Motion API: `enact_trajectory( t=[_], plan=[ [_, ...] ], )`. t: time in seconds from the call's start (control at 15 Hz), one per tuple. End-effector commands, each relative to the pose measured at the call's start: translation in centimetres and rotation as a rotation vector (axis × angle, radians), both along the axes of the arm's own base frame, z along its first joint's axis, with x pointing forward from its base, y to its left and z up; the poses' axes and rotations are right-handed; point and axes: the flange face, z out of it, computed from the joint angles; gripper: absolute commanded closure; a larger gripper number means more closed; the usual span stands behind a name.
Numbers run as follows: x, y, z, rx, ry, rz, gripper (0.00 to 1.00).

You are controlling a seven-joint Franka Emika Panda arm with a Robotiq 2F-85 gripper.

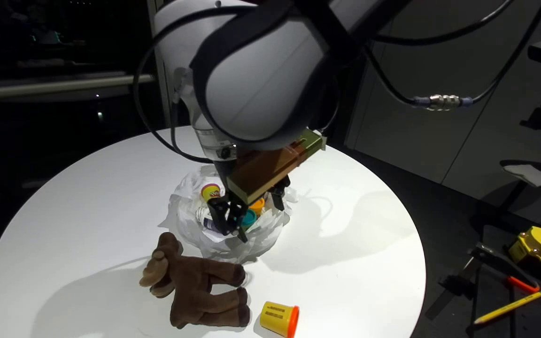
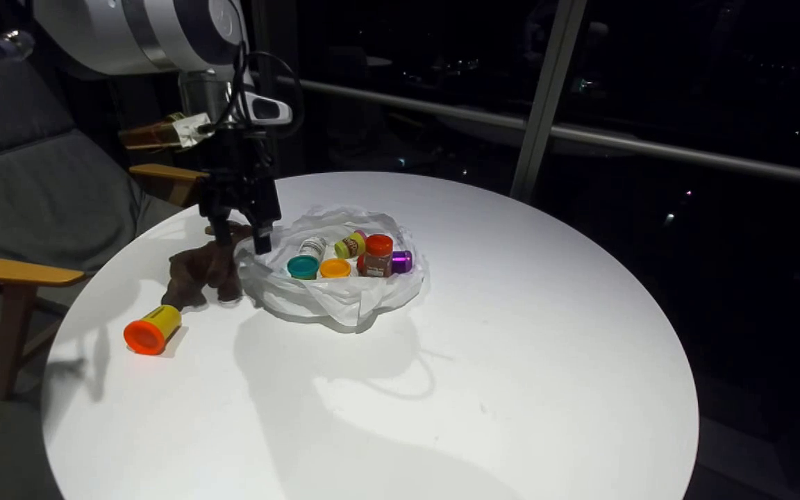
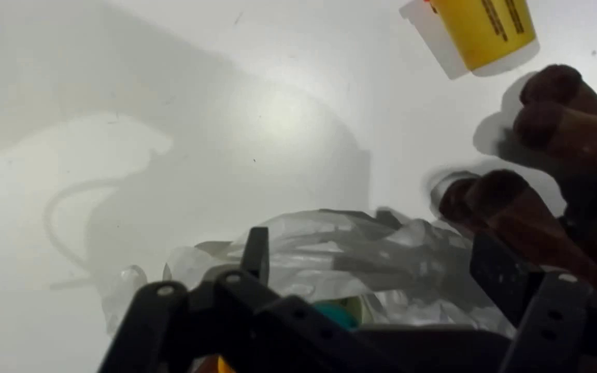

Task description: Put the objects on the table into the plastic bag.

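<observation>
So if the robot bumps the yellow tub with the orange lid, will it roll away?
The yellow tub would probably roll, since it's round and lies on its side on the table. It may curve rather than go straight, because it widens toward its orange lid. Its smooth-looking sides might also be a bit slippery.

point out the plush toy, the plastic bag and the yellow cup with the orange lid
Plush toy [image 1: 191, 287]: in an exterior view, on its brown torso.
Plastic bag [image 2: 327, 298]: in an exterior view, on its crinkled side.
Yellow cup [image 1: 276, 318]: in an exterior view, on its yellow side.
</observation>
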Motion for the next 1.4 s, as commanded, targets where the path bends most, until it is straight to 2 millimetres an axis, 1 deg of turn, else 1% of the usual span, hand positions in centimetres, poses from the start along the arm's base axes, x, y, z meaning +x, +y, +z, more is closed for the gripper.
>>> enact_trajectory(
  t=[0.0,0.07,0.13,0.27,0.4,0.53,0.73,0.93,1.13,1.2,1.33],
  plan=[
    [-2.7,-1.2,-0.7,0.044,0.059,0.088,0.00],
    [-3.4,-1.2,-0.8,0.072,0.079,0.112,0.00],
    [-3.6,-1.3,-1.5,0.097,0.096,0.130,0.00],
    [-4.7,-1.2,-1.4,0.153,0.134,0.174,0.00],
    [-5.5,-1.1,-1.8,0.198,0.169,0.200,0.00],
    [-6.5,-0.5,-1.4,0.234,0.186,0.193,0.00],
    [-8.1,0.9,-1.4,0.277,0.197,0.181,0.00],
    [-9.5,2.5,-2.8,0.292,0.181,0.188,0.00],
    [-11.0,3.2,-4.9,0.287,0.158,0.220,0.00],
    [-11.6,3.4,-5.3,0.291,0.148,0.229,0.00],
    [-12.2,3.8,-6.5,0.297,0.102,0.238,0.00]
  ],
)
